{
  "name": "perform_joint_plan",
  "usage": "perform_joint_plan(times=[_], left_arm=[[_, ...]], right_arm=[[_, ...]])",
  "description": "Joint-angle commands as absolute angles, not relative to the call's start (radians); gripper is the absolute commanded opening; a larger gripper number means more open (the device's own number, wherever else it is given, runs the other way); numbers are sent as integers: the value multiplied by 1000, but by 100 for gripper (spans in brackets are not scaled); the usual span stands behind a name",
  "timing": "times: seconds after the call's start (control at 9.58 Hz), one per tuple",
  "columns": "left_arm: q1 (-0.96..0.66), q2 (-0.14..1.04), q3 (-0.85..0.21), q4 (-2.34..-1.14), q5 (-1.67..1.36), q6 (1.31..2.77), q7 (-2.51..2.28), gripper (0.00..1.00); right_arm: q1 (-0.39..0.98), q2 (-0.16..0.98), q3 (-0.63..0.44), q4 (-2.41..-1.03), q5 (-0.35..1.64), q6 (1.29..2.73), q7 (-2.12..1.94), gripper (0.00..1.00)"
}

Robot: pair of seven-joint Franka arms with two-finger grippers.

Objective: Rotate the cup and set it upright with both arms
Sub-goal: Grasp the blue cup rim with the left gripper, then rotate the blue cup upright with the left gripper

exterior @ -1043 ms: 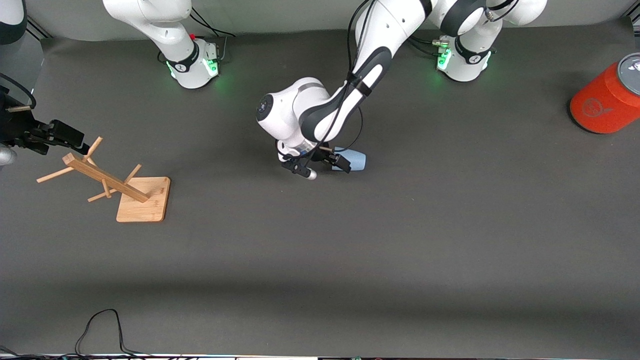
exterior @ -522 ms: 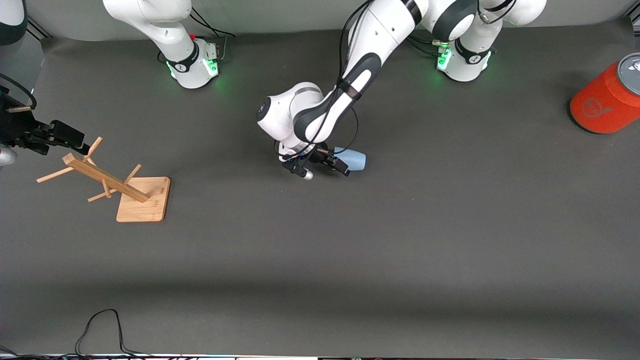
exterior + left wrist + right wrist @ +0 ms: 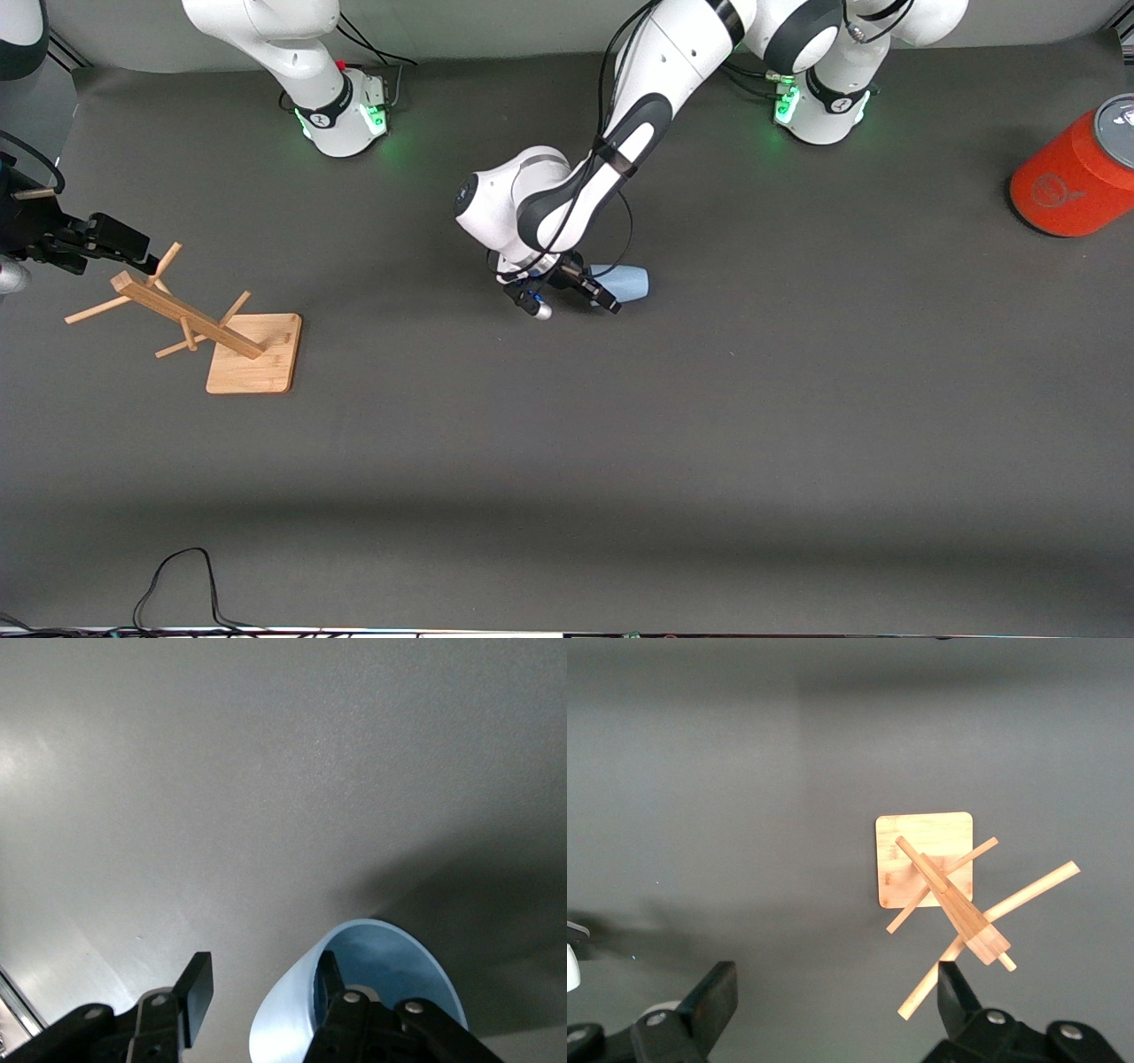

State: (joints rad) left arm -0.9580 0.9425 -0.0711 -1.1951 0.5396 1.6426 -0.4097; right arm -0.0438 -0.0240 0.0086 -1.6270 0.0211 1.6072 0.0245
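Observation:
The pale-blue cup (image 3: 631, 282) lies on its side on the dark mat near the table's middle, its rim toward the right arm's end. My left gripper (image 3: 592, 295) is low at that rim and open. In the left wrist view one finger (image 3: 327, 979) is inside the cup's (image 3: 394, 961) darker blue mouth. The other finger (image 3: 198, 988) is outside, apart from the wall, so the left gripper (image 3: 263, 988) straddles the rim wall. My right gripper (image 3: 124, 246) waits, open and empty, over the wooden rack's top; it also shows in the right wrist view (image 3: 837, 997).
A wooden peg rack (image 3: 252, 354) on a square base stands at the right arm's end of the table and shows in the right wrist view (image 3: 926, 859). A large orange cylinder (image 3: 1076, 182) lies at the left arm's end. A black cable (image 3: 177, 576) loops at the nearest edge.
My left arm's wrist has shifted and turned slightly at the cup's rim. The cup has stayed in place. The right arm has not moved.

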Motion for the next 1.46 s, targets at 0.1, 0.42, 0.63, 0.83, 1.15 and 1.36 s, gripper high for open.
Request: perform_joint_plan(times=[0.1,0.42,0.63,0.83,1.15,1.36], left_arm=[[-968,930,-60,-1183,574,1606,-355,0],[-962,898,-54,-1146,557,1551,-282,0],[-918,868,-64,-1039,551,1438,-288,0],[-825,800,-63,-965,494,1361,-298,0],[-656,574,-52,-980,286,1376,-299,0],[-553,449,-54,-1040,201,1399,-296,0]], right_arm=[[-37,-28,8,-1626,9,1601,35,100],[-37,-28,8,-1626,9,1601,34,100],[-35,-28,8,-1626,9,1601,29,100],[-35,-28,8,-1626,9,1601,29,100],[-37,-28,8,-1626,9,1601,29,100],[-37,-28,8,-1626,9,1601,29,100]])
